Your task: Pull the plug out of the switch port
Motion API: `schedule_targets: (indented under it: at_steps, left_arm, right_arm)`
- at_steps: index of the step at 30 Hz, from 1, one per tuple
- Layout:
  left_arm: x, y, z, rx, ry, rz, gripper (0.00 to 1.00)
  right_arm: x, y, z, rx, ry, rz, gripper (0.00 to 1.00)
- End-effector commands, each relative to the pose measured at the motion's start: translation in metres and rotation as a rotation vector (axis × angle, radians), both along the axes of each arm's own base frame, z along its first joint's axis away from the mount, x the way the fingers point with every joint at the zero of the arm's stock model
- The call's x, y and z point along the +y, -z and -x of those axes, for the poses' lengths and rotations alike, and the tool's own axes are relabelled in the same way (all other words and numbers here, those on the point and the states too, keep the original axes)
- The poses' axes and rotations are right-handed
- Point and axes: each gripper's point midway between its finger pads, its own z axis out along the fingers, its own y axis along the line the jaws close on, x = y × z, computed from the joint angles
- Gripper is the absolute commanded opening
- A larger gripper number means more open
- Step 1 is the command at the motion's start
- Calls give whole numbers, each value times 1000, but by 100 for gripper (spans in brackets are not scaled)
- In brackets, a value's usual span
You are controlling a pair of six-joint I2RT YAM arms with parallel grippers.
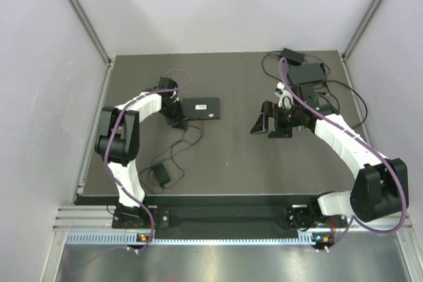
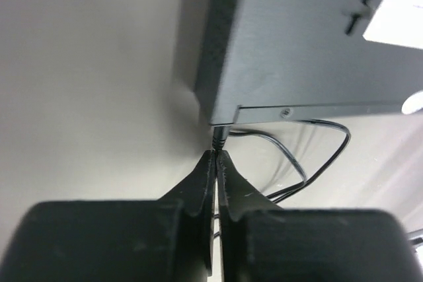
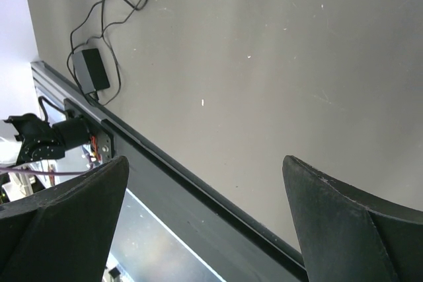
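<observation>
Well, the left gripper [image 2: 216, 153] was clenched tight, its two fingertips pinched together on the outer end of the plug [image 2: 221, 135]. The plug sat pushed into a port on the side of the black switch [image 2: 297, 37], which lay flat a little left of the middle of the table [image 1: 231, 163]. The right gripper [image 3: 205, 160] hung released over the right half of the table, fingers spread wide with nothing between them, and a small black power adapter [image 1: 160, 175] lay close to the near edge on the left.
</observation>
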Motion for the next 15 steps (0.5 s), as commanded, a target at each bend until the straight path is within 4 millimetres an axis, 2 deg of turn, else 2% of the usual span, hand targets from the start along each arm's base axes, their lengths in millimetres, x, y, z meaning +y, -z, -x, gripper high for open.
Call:
schedule_targets:
  at_steps: [1,8,9,12,15]
  left_arm:
    - [-30,-1,5,-15,56,36,0]
    - [-86,-6,19,-6,157,74,0]
    - [-98,-6,26,0,186,80,0]
    - [-119,-8,36,11,220,98,0]
    - [-131,-12,42,12,229,119,0]
  right_arm:
    - [1,-3,-13,-48,-5,-15,100]
    - [1,9,-13,-23,-8,-4,100]
    - [1,11,-14,-22,-11,-3,100]
    - [2,19,-16,-6,-14,3,100]
    - [3,25,-22,-1,-15,5,100]
